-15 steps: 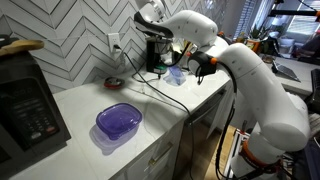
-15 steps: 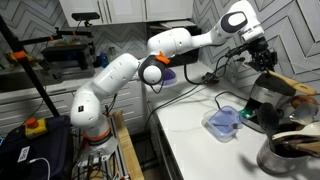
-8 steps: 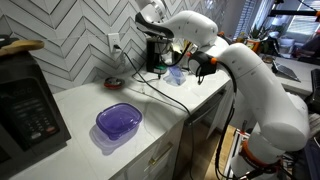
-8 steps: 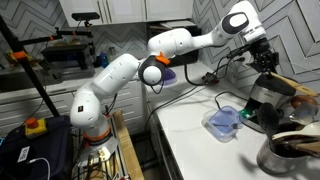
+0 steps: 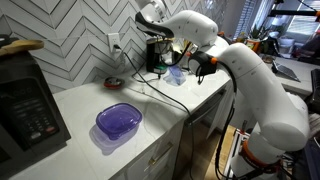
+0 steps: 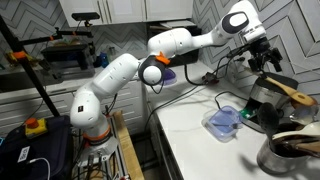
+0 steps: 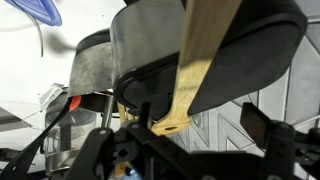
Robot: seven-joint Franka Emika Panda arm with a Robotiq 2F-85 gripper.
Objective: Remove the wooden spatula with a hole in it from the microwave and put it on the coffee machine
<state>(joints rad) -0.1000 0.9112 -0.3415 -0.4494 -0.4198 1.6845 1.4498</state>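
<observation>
Spatula [image 6: 296, 93] dropped, below gripper [image 6: 267, 63]; atop coffee machine [image 6: 266, 106]

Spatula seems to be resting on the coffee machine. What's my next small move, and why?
Probably raise the gripper straight up, clear of the handle. In the wrist view the wooden spatula lies across the coffee machine top and the jaws stand much wider than its handle end, so it looks let go. It overhangs the edge, so a sideways pull might knock it off.
</observation>
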